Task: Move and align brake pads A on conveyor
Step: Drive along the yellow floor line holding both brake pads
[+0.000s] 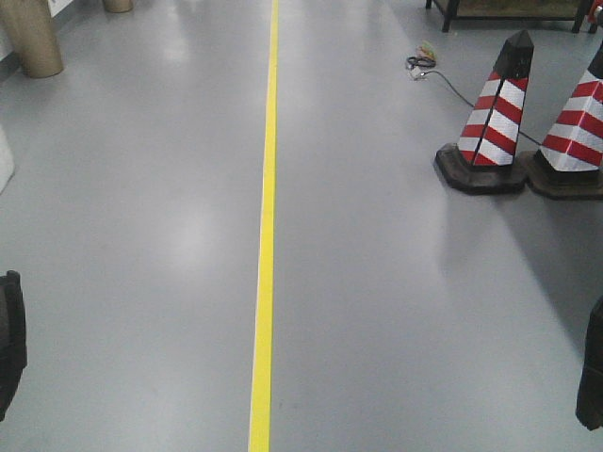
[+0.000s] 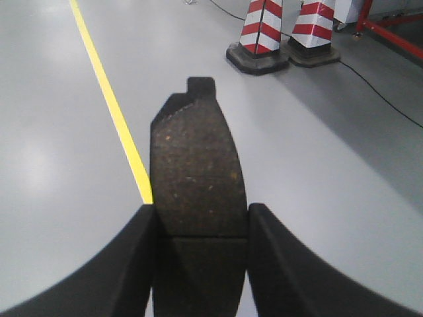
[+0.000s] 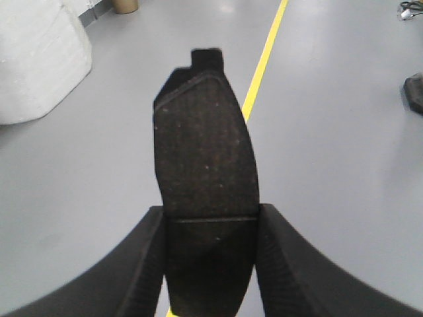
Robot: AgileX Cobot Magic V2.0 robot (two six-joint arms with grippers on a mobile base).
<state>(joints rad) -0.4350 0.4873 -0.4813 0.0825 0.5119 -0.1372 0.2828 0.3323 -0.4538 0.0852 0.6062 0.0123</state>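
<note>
Both held brake pads [image 2: 197,178] [image 3: 206,178] run off the bottom edge.

Grey floor [image 1: 141,235] split by a yellow line [image 1: 265,235].
Two red-and-white striped cones [image 1: 495,113] stand at upper right on black bases, touching — a dark cable [image 1: 443,77] trails behind them; a tan cylinder [image 1: 30,36] sits upper left.

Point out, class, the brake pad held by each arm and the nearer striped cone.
Left arm's brake pad [image 2: 197,173]: left wrist view, rough friction face.
Right arm's brake pad [image 3: 206,152]: right wrist view, friction face.
Nearer striped cone [image 1: 497,118]: front view, striped side.
</note>
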